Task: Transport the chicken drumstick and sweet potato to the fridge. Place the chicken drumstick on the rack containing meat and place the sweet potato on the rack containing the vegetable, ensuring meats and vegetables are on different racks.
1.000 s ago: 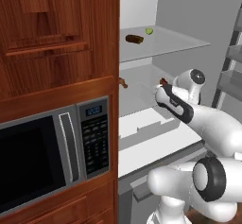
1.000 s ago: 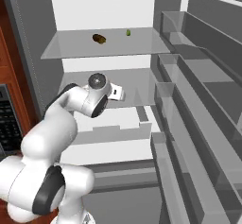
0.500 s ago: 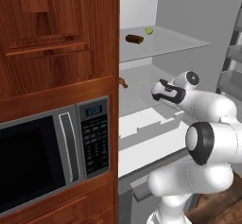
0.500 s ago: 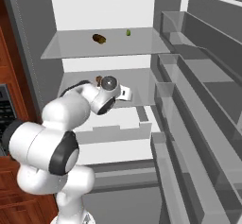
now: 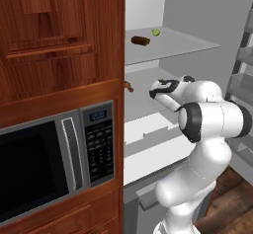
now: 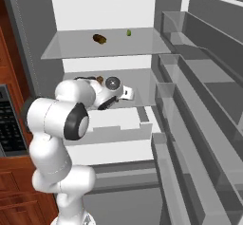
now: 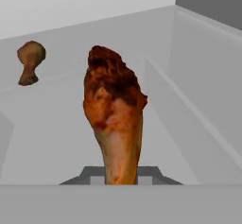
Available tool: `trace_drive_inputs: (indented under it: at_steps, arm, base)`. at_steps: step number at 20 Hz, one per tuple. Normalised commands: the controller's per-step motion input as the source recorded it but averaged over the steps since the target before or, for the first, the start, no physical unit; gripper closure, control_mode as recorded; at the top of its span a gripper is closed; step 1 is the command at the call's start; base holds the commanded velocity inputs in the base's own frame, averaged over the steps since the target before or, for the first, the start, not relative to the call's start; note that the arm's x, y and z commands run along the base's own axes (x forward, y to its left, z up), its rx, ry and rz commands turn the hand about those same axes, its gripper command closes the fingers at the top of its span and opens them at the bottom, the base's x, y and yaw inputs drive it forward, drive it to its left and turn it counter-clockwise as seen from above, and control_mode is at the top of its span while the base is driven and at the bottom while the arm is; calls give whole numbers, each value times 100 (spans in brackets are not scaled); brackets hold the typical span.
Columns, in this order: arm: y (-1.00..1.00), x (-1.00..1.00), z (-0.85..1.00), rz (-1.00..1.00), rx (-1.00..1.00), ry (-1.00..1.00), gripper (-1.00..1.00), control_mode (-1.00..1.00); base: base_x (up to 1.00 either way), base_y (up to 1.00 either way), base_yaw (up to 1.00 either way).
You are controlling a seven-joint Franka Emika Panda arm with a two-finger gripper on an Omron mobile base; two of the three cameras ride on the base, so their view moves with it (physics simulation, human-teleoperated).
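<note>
The chicken drumstick [image 7: 113, 124] was held in the claw [image 7: 122, 176], pinched at its thin bone end, meaty end pointing away from the hand. It was carried inside the open fridge [image 6: 102, 10], above the middle shelf [image 7: 56, 124], not yet set down. The meat [image 7: 30, 61], a second small drumstick, lay on that same shelf toward the back, well apart from the held one; it was also seen at the shelf's left edge [image 5: 128, 86].

On the upper glass shelf [image 6: 71, 48] the sweet potato [image 6: 99, 39] was seen lying beside the vegetable [image 6: 128, 32], near but not touching. That half of the task was judged done. Release of the drumstick onto the meat's shelf was judged to be what remained.

Surface: shelf flat, pale, bare around the claw; a white drawer [image 6: 118, 122] sat just below. Room: wood cabinets [image 5: 59, 35] and a black-fronted microwave [image 5: 54, 159] stood left of the fridge; empty door bins [image 6: 199, 100] stood on the right.
</note>
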Motion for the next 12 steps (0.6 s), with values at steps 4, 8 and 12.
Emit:
trace_drive_inputs:
  at_steps: [4,8,12]
  arm:
    - [-5,34,-36,0,0,0,100,-100]
    - [-10,23,-42,0,0,0,100,-100]
    - [-7,37,-29,0,0,-1,100,-100]
  base:
    - [0,0,0]
    - [0,0,0]
    - [0,0,0]
